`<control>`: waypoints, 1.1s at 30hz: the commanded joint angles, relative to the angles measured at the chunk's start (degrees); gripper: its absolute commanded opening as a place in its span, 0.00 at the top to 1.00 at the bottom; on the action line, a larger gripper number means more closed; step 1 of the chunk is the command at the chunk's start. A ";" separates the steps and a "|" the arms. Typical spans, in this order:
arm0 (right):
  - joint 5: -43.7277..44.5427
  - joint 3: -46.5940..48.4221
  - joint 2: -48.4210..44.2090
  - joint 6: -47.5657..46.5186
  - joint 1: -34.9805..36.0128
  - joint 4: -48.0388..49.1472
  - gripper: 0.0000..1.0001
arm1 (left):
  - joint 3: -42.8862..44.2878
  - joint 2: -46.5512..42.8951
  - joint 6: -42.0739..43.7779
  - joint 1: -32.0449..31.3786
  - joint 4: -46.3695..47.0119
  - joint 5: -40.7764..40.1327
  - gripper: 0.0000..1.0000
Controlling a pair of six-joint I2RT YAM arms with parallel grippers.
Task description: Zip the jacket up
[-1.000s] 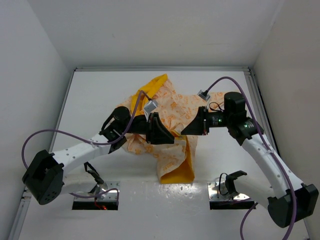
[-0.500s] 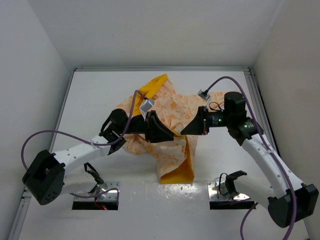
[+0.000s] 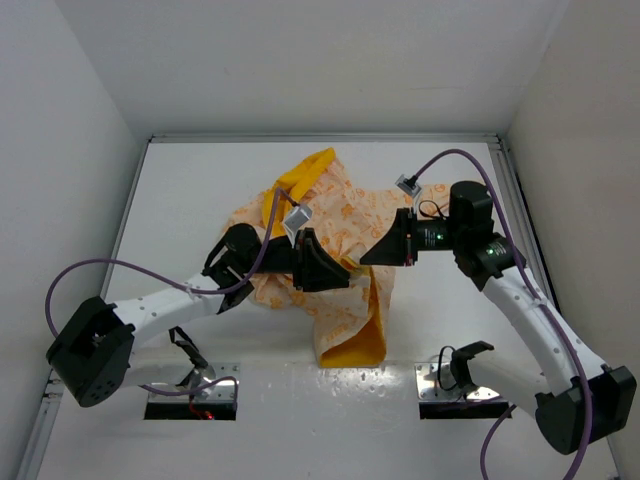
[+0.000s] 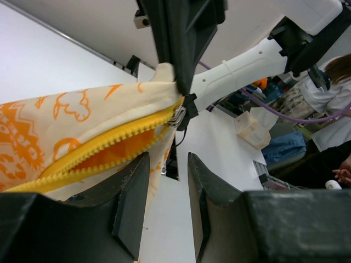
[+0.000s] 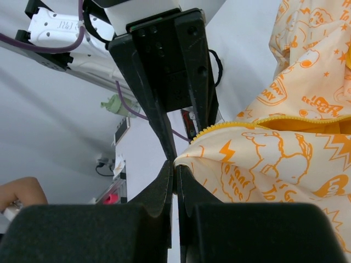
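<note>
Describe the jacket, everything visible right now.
The jacket is cream fabric with orange cartoon prints, yellow-orange lining and a yellow zipper, open where visible. It lies crumpled on the table, one edge lifted. The right gripper pinches that edge; the left gripper straddles fabric there, fingers apart.

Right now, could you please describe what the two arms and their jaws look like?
Both the left arm and the right arm have white links, chunky black joints and bases, and black wedge-shaped heads ending in flat black jaws. A purple cable loops along each.
</note>
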 commanded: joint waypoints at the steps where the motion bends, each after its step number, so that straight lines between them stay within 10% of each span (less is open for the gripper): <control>1: -2.25 0.73 0.29 2.45 0.20 4.56 1.00 | -0.69 -0.04 1.74 -0.63 3.15 -2.14 0.60; 33: -3.57 1.53 1.87 2.91 0.55 5.44 1.00 | 3.18 5.23 -5.98 1.48 16.41 -0.30 0.51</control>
